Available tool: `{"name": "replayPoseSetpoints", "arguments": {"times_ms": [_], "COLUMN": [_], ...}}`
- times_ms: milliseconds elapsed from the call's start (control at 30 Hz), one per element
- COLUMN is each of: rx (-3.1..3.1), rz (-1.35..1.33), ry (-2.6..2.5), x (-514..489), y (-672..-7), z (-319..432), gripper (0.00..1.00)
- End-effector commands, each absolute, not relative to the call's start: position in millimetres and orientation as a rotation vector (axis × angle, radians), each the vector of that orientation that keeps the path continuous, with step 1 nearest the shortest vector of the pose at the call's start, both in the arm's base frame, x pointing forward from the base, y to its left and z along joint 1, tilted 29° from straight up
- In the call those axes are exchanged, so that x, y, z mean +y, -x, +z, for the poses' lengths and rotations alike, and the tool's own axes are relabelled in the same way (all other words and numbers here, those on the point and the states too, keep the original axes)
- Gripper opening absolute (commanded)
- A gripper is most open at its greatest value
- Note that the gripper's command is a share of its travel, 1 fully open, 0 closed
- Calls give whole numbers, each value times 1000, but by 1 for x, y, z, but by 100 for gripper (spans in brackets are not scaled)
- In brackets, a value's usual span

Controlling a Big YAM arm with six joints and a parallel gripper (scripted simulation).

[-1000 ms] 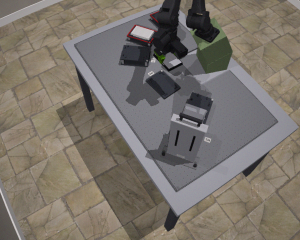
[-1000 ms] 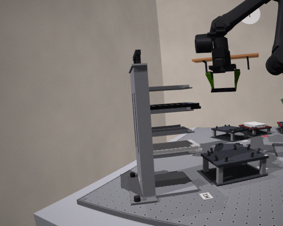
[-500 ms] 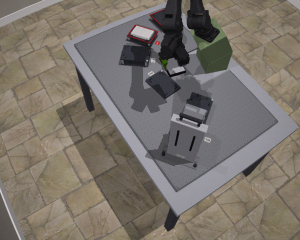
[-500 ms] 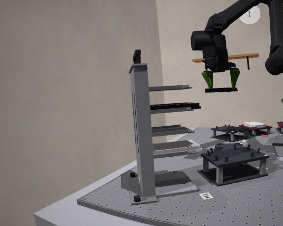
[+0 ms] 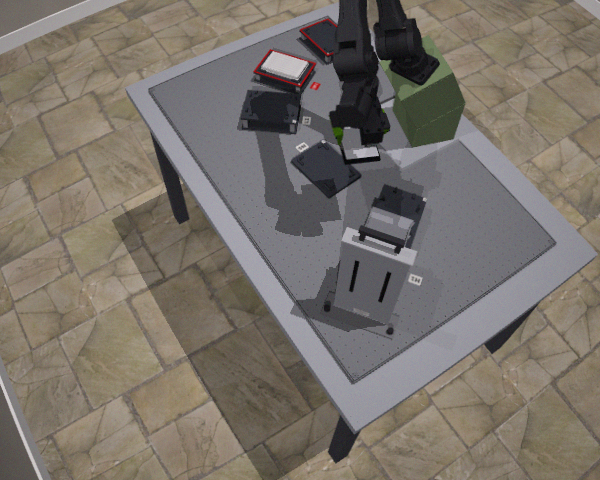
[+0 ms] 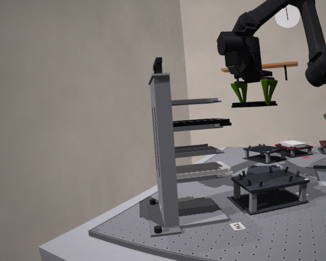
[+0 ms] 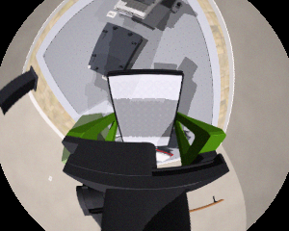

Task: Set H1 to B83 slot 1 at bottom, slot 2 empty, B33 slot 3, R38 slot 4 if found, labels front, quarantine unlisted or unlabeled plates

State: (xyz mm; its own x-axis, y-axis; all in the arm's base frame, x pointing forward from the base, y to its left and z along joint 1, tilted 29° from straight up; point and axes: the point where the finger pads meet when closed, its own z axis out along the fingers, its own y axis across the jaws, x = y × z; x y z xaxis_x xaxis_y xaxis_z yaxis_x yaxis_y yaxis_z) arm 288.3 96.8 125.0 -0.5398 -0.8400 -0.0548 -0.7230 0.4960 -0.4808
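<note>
While the black six-joint arm [image 6: 312, 42] reaches out over the grey perforated table top [image 5: 471, 242], its green-fingered parallel gripper [image 6: 254, 95] pinches a flat black-rimmed well plate with a pale top [image 6: 254, 104] across its width, fingers spread wide on it. The plate hangs level in the air, over the table near the black nests, well away from the tall grey plate hotel [image 6: 163, 145]. In the wrist view the plate [image 7: 144, 112] sits between the green fingers, its pale face up.

The hotel's top shelf [image 6: 195, 101] shows nothing on it from the side. The next shelf down carries a black plate [image 6: 201, 122] that juts past the shelf's front edge. The third shelf [image 6: 196, 150] looks dark; whether a plate lies there I cannot tell. The bottom shelf holds a pale plate [image 6: 202, 171].

Near the hotel stands a black raised nest with upright pegs [image 6: 269, 182]. Farther back, a white plate [image 5: 286, 64] rests in a red-framed nest [image 5: 261, 60], beside a second red-framed nest [image 5: 318, 36].
</note>
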Motion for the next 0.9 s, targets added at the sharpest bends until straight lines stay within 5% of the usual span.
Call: {"name": "replayPoseSetpoints", "arguments": {"times_ms": [0,867], "rx": [2464,2597], "rz": [-538,-427], "ry": [1159,712], "x": [122,200], "y": [-303,-295], "z": [141,118], "gripper": [86,86]}}
